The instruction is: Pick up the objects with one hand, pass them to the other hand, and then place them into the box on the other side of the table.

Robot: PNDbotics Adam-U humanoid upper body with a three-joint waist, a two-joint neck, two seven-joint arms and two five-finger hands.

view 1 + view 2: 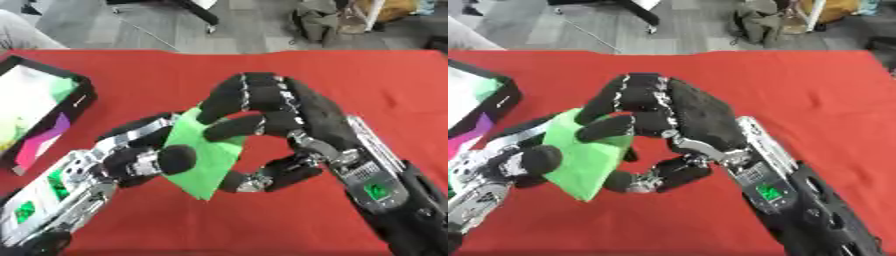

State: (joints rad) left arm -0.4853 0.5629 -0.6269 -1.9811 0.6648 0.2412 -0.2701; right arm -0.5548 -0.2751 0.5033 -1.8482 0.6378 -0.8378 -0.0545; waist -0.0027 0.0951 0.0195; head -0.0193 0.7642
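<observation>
Mid-handover above the red table [367,90]: left hand [144,160] and right hand [271,115] both pinch the green card [206,155]; the box [79,107] lies to the left.

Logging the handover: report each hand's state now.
Left hand: shut on the green card.
Right hand: shut on the same green card.

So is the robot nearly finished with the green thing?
About halfway. The green piece is off the red table and caught between both hands: the left hand and the right hand each curl round it, so the pass is happening. Still to do: one hand lets go, then the piece goes into the box at the left edge, which already holds coloured bits.
</observation>
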